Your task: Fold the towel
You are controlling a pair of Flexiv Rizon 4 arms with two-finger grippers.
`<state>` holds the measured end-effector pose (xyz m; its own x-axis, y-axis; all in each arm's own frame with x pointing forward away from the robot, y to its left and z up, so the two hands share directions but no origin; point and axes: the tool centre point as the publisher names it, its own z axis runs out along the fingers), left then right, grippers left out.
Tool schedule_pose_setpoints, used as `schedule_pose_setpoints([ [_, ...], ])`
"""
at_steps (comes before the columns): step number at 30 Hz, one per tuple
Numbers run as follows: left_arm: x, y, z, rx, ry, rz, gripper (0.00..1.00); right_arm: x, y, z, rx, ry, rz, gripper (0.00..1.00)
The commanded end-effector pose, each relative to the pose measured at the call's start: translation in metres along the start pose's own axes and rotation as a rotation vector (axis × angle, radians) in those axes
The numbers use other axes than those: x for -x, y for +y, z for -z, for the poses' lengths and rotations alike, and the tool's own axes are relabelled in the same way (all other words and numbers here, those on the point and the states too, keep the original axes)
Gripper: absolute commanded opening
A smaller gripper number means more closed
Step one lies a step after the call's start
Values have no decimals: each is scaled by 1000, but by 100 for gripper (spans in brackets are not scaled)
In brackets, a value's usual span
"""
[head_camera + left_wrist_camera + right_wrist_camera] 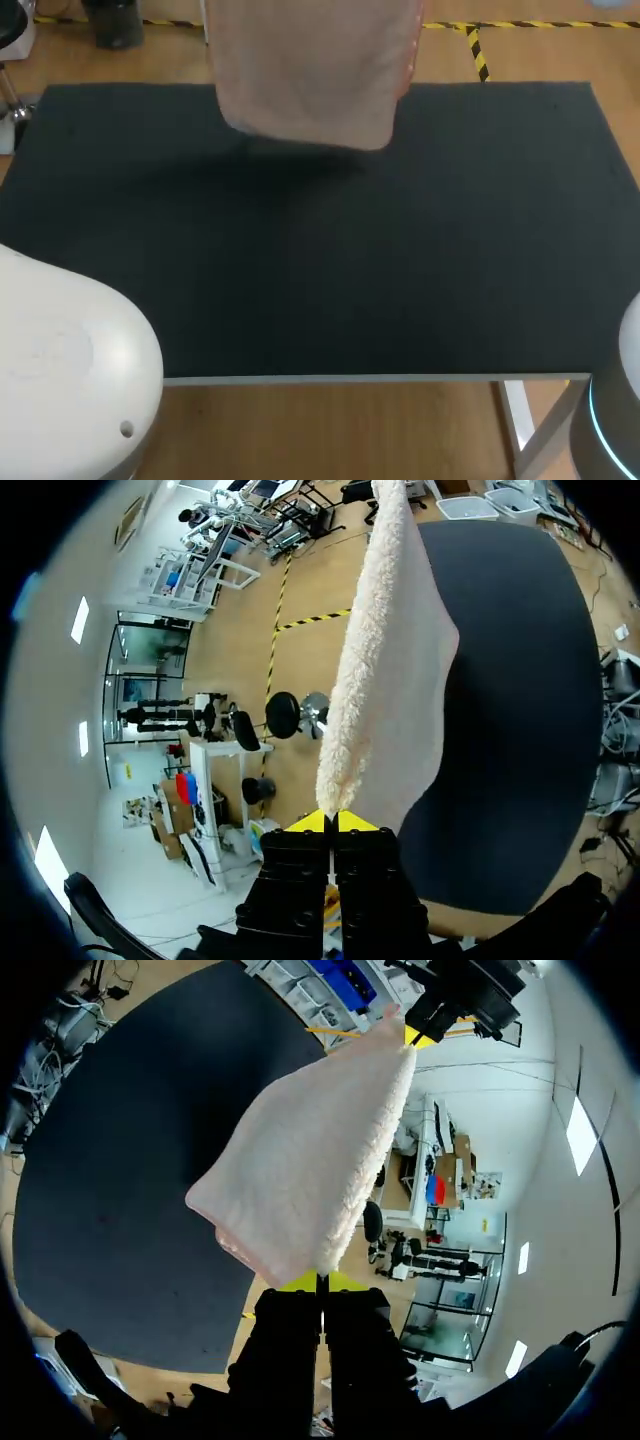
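So, closest in, the left gripper has its yellow tips pinched together on one corner of the pale pink fluffy towel; same deal for the right gripper, tips clamped on another corner; the towel stretches between the two and hangs down in a sheet; further out, under it, lies the black matte table; from overhead the towel is up over the table's far middle, with a soft shadow on the surface just below its bottom edge.
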<state>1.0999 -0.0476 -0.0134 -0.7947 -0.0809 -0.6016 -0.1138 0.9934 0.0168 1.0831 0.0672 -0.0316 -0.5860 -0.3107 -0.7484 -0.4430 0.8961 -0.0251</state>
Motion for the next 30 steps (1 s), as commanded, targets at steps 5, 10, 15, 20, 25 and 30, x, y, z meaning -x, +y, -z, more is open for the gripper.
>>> schedule_pose_setpoints([
  [5,-46,3,-21,-28,34,9,0,-33,12,-32,44,90,72,0],
  [10,-90,7,-26,-41,107,26,0,-64,26,-35,85,175,77,0],
  [15,-122,15,-16,-39,139,41,0,-86,42,-23,119,223,68,0],
  [20,-145,23,-3,-34,162,66,0,-100,58,-2,147,235,48,0],
  [25,-168,29,15,-31,170,77,0,-118,78,13,182,253,42,0],
  [30,-191,28,12,-34,233,87,0,-135,91,13,208,293,46,0],
])
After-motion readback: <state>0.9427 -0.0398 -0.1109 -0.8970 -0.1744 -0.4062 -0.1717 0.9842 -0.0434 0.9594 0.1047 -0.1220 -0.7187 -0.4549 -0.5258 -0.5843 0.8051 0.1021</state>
